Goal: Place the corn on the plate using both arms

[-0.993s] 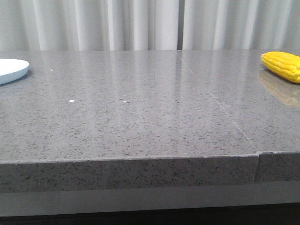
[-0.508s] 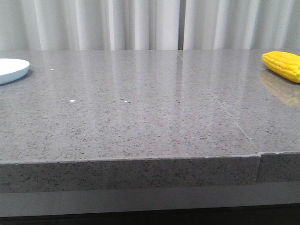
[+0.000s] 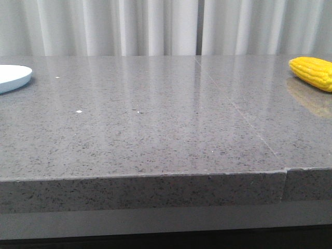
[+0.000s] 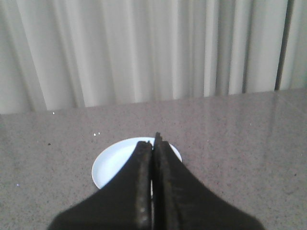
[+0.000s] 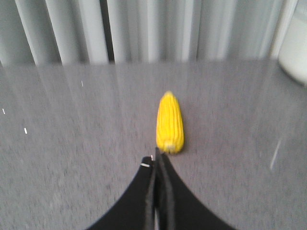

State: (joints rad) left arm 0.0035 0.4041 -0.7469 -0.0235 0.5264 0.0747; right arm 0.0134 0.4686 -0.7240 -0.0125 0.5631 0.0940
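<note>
Right pincer (image 5: 158, 160) pressed together with corn (image 5: 170, 122) ahead; it should spread before straddling; left pincer (image 4: 153, 143) pressed together over plate (image 4: 111, 165).

The right tool (image 5: 157, 160) has its two dark fingers (image 5: 165, 191) pressed together, with no gap between them and nothing held. Past the fingertips lies the corn (image 5: 170, 122), a bright yellow cob flat on the grey speckled surface (image 5: 72, 158), set lengthwise in line with the tool. Its pale cut end faces the fingertips and its rounded tip points toward the pleated pale curtain (image 5: 144, 28) behind the surface. Whether the fingertips touch the cob's cut end cannot be told. A white object (image 5: 295, 45), blurred, sits at the surface's far corner. A few small white flecks dot the surface.
</note>
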